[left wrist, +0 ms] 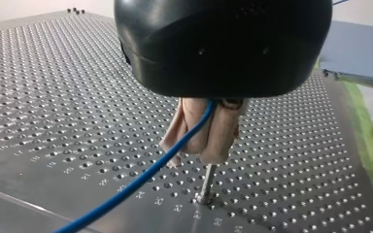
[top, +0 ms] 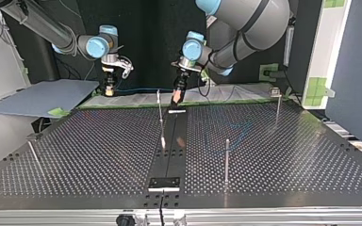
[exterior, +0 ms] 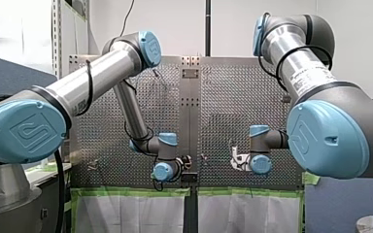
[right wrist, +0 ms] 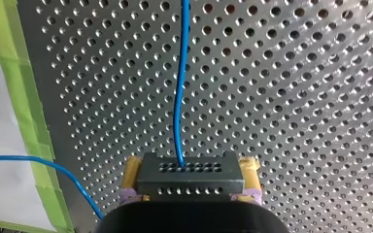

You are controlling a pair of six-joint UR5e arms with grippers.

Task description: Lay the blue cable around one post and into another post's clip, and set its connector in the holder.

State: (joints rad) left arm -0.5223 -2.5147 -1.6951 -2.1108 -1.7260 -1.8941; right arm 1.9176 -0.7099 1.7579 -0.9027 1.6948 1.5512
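Routing step in hand: left gripper (left wrist: 201, 145) pinches the blue cable (left wrist: 141, 180) just above a post (left wrist: 207, 184); right gripper (right wrist: 190, 170) clamps the connector (right wrist: 190, 184); next move probably calls for carrying cable round that post.

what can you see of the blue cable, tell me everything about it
The blue cable is thin, smooth and round, apparently plastic-sheathed. One end enters a dark connector with two rows of small holes, gripped between the yellow pads of my right hand. From there it runs ahead over the perforated table. It is also pinched between the beige pads of my left hand, above a metal post, then trails off. Another stretch crosses the green tape. No view shows it around a post.
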